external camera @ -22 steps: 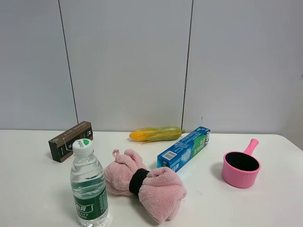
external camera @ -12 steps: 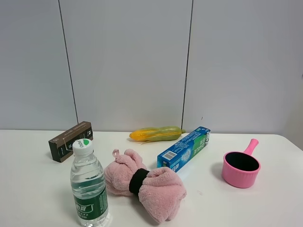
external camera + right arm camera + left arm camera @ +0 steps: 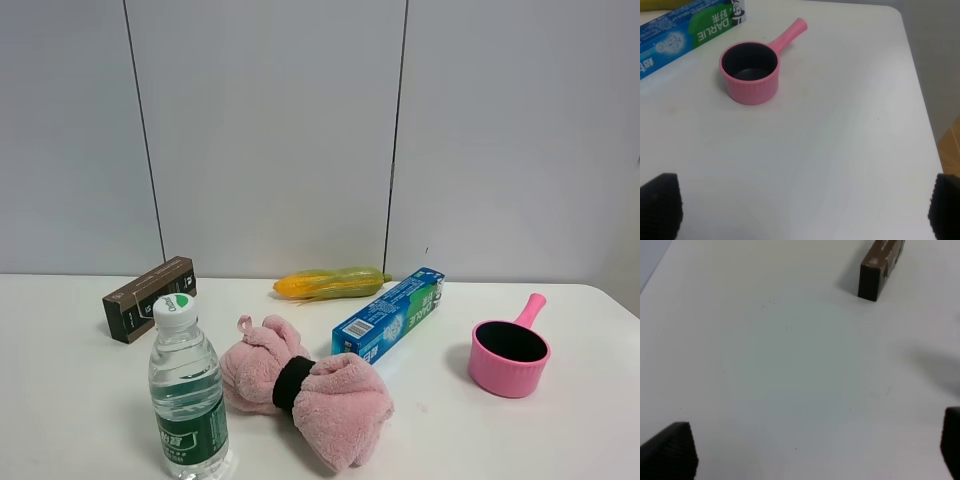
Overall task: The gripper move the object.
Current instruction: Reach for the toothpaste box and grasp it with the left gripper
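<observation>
The long blue and green toothpaste box (image 3: 388, 313) lies at an angle on the white table, right of centre, barcode end toward the front. Part of it also shows in the right wrist view (image 3: 687, 32). Neither arm shows in the high view. My left gripper (image 3: 815, 450) is open and empty above bare table; only its two black fingertips (image 3: 670, 450) show. My right gripper (image 3: 800, 210) is open and empty, well short of the box, with its fingertips (image 3: 660, 205) at the frame's corners.
A pink saucepan (image 3: 509, 354) sits right of the box, also in the right wrist view (image 3: 751, 70). A corn cob (image 3: 330, 283) lies behind the box. A pink cloth bundle (image 3: 305, 388), a water bottle (image 3: 187, 392) and a dark brown box (image 3: 149, 298) stand to the left. The table edge (image 3: 920, 100) runs near the right gripper.
</observation>
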Action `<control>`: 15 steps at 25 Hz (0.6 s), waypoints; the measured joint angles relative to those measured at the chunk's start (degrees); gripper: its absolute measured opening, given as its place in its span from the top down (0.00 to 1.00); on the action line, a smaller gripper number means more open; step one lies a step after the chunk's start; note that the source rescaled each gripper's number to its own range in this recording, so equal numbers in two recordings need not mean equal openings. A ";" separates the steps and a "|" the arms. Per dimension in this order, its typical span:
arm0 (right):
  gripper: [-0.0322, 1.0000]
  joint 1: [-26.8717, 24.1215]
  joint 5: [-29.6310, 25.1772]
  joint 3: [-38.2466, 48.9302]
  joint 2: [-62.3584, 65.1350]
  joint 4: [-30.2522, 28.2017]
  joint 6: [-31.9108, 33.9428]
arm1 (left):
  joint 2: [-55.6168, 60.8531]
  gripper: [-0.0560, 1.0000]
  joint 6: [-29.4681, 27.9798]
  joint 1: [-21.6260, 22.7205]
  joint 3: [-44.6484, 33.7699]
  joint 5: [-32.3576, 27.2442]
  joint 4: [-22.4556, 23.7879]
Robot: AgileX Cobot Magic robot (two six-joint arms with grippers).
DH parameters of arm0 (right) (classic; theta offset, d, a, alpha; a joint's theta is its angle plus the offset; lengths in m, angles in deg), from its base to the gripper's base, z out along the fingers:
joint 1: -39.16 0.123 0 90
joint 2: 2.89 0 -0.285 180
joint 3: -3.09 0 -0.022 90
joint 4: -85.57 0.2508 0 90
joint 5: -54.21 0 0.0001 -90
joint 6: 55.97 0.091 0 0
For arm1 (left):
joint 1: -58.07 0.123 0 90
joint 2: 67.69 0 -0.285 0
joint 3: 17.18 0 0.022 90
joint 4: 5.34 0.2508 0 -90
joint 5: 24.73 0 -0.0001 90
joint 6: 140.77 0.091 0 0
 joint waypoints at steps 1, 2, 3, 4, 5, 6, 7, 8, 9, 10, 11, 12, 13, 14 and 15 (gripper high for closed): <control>0.00 0.00 0.00 0.00 0.00 0.00 0.00 | 0.00 0.00 0.00 0.00 0.00 0.00 0.00; 0.00 0.00 0.00 0.00 0.00 0.00 0.00 | 0.00 0.00 0.00 0.00 0.00 0.00 0.00; 0.00 0.00 0.00 0.00 0.00 0.00 0.00 | 0.00 0.00 0.00 0.00 0.00 0.00 0.00; 0.00 0.00 0.00 0.00 0.00 0.00 0.00 | 0.00 0.00 0.00 0.00 0.00 0.00 0.00; 0.00 0.00 0.00 0.00 0.00 0.00 0.00 | 0.00 0.00 0.00 0.00 0.00 0.00 0.00; 0.00 0.00 0.00 0.00 0.00 0.00 0.00 | 0.00 0.00 0.00 0.00 0.00 0.00 0.00; 0.00 0.00 0.00 0.00 0.00 0.00 0.00 | 0.00 0.00 0.00 0.00 0.00 0.00 0.00; 0.00 0.00 0.00 0.00 0.00 0.00 0.00 | 0.00 0.00 0.00 0.00 0.00 0.00 0.00; 0.00 0.00 0.00 0.00 0.00 0.00 0.00 | 0.00 0.00 0.00 0.00 0.00 0.00 0.00; 0.00 0.00 0.00 0.00 0.00 0.00 0.00 | 0.00 0.00 0.00 0.00 0.00 0.00 0.00; 0.00 0.00 0.00 0.00 0.00 0.00 0.00 | 0.00 0.00 0.00 0.00 0.00 0.00 0.00; 0.00 0.00 0.00 0.00 0.00 0.00 0.00 | 0.00 0.00 0.00 0.00 0.00 0.00 0.00; 0.00 0.00 0.00 0.00 0.00 0.00 0.00 | 0.00 0.00 0.00 0.00 0.00 0.00 0.00; 0.00 0.00 0.00 0.00 0.00 0.00 0.00 | 0.00 0.00 0.00 0.00 0.00 0.00 0.00; 0.00 0.00 0.00 0.00 0.00 0.00 0.00 | 0.00 0.00 0.00 0.00 0.00 0.00 0.00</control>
